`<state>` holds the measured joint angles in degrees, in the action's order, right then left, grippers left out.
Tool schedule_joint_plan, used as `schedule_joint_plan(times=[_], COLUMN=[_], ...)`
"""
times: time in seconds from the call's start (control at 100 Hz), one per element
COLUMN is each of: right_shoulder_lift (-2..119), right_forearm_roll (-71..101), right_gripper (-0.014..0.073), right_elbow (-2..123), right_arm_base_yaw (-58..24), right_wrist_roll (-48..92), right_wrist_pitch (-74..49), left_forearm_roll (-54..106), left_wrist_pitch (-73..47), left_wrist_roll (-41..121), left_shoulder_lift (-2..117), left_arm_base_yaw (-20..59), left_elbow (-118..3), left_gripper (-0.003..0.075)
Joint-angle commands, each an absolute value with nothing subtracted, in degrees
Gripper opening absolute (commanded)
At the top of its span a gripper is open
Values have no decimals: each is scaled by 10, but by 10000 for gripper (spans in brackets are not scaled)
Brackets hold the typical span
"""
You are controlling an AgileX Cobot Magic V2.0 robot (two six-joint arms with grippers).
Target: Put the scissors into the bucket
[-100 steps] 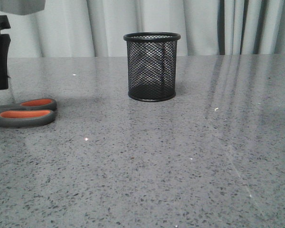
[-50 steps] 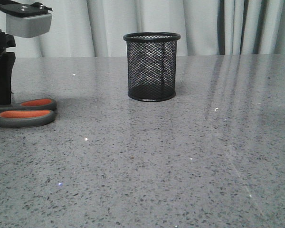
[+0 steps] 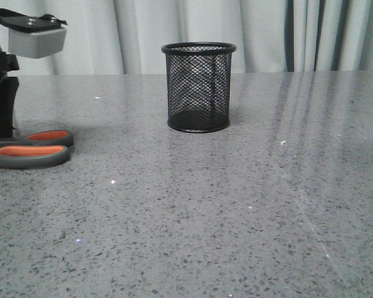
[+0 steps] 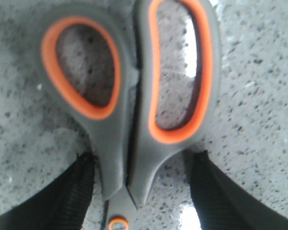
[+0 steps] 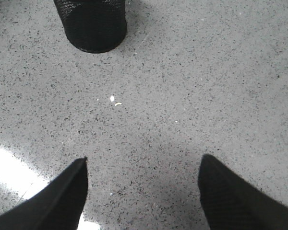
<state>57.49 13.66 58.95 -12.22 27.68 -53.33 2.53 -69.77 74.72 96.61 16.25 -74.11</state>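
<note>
The scissors (image 3: pixel 32 151) lie flat at the table's far left, dark grey handles with orange-lined loops; their blades are hidden behind my left gripper (image 3: pixel 1 118). In the left wrist view the scissors (image 4: pixel 116 143) lie shut, and the left gripper (image 4: pixel 141 158) is open and down at table height. Its fingers (image 4: pixel 216 191) stand on either side of the handle neck near the pivot, with a gap on one side. The bucket (image 3: pixel 199 87), a black wire-mesh cup, stands upright at the back centre. It also shows in the right wrist view (image 5: pixel 91 24). My right gripper (image 5: pixel 143 160) is open and empty over bare table.
The grey speckled table (image 3: pixel 236 205) runs from the bucket to the front edge. A pale curtain (image 3: pixel 143 31) hangs behind it. A few small white specks (image 5: pixel 116 101) lie on the surface near the bucket.
My left gripper has come down to the table around the scissors' handle neck. The scissors have shifted slightly to the left. The bucket has not moved.
</note>
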Motion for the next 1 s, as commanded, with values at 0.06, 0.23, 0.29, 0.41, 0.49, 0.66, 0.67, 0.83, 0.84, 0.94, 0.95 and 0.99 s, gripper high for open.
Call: schedule_joint_plan(times=[0.06, 0.23, 0.29, 0.41, 0.49, 0.66, 0.67, 0.83, 0.84, 0.94, 0.95, 0.99], right_shoulder_lift=[570, 570, 570, 570, 570, 570, 570, 570, 570, 570, 570, 570], right_forearm_roll=[145, 145, 145, 145, 145, 145, 145, 145, 145, 147, 147, 154], right_gripper=[445, 445, 445, 445, 445, 445, 445, 445, 445, 445, 445, 445], right_elbow=[609, 609, 609, 609, 609, 609, 609, 609, 609, 609, 609, 609], right_arm_base_yaw=[-123, -123, -123, -123, -123, -123, -123, -123, -123, -123, -123, -123], right_wrist_roll=[281, 282, 282, 282, 282, 282, 282, 282, 282, 282, 282, 282], right_wrist_pitch=[-508, -508, -508, -508, -508, -508, -508, -504, -504, -496, -495, -488], left_forearm_roll=[37, 44, 45, 48, 51, 63, 65, 88, 88, 97, 97, 98], left_wrist_pitch=[-712, -712, -712, -712, -712, -716, -716, -731, -731, -731, -731, -731], left_wrist_roll=[749, 758, 758, 758, 758, 755, 755, 729, 726, 715, 714, 712], left_shoulder_lift=[950, 950, 950, 950, 950, 948, 948, 940, 939, 926, 926, 919], left_arm_base_yaw=[155, 155, 155, 155, 155, 155, 155, 155, 155, 155, 155, 155], left_elbow=[-754, -754, -754, -754, -754, -776, -778, -838, -840, -874, -876, -887], left_gripper=[382, 230, 199, 190, 190, 190, 190, 190, 190, 190, 190, 190])
